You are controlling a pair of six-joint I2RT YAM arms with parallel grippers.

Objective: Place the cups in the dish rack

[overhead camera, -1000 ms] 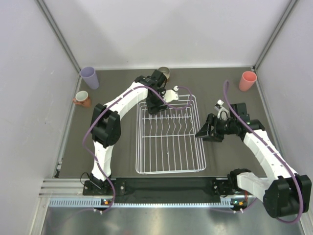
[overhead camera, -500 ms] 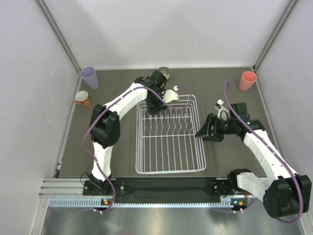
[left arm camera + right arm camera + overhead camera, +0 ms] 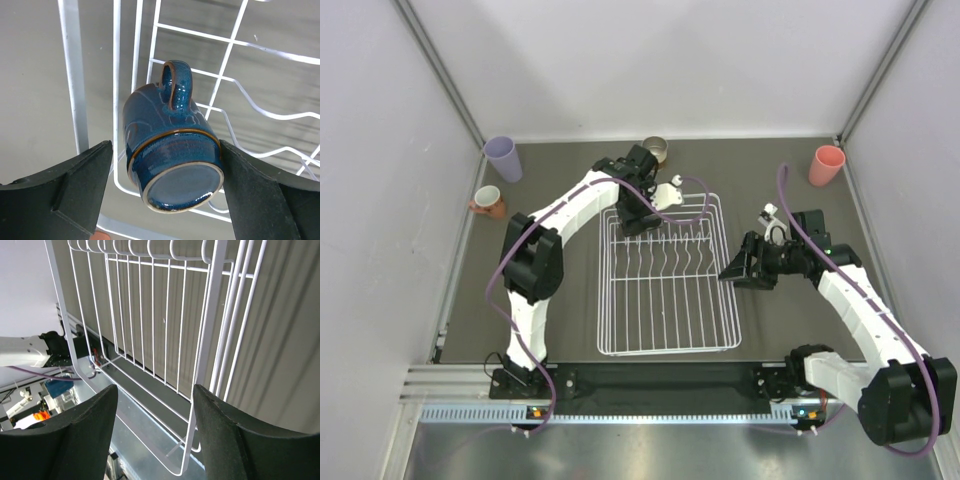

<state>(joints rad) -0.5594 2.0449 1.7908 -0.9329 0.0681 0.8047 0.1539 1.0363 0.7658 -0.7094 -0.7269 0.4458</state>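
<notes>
The dark blue mug (image 3: 172, 150) lies on its side in the far left corner of the dish rack (image 3: 670, 300). Its base points toward the left wrist camera and its handle is uppermost. It rests on the white wires (image 3: 73, 75) close to the rack's rim.

The left claw (image 3: 165, 175) straddles the mug with its fingers spread. The left finger (image 3: 80, 185) stands clear of the glaze, and the right finger (image 3: 255, 190) sits right at the mug's side. From above, this claw (image 3: 638, 215) hides the mug.

The right claw (image 3: 732, 270) hovers at the rack's right edge, also spread and pinching nothing. Many of the rack's wires show past its fingers.

The other cups stand outside the rack on the grey tabletop (image 3: 770, 330). The shiny brownish cup (image 3: 656, 149) is just behind the rack's far side. The lavender tumbler (image 3: 503, 158) is in the far left corner, with the terracotta-orange mug (image 3: 488, 201) near it. The pink tumbler (image 3: 827, 165) is in the far right corner, well apart from the rest.
</notes>
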